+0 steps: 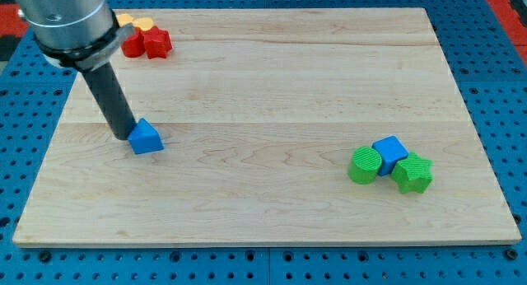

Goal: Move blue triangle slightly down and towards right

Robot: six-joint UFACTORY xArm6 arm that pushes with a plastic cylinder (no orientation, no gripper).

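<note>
One block matters: the blue triangle (146,137) sits at the desk's (272,87) left-middle, our tip (121,136) touching its left edge. No end effector jaws exist, just a bare rod holding nothing. We push rightward and slightly down, staying centered so it doesn't spin off.

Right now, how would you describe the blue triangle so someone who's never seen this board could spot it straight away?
On the wooden board, look at the view's left half, about mid-height. The blue triangle sits alone there, right beside my tip, which is on its left. The only other blue piece is a cube wedged between green blocks at the view's right.
</note>
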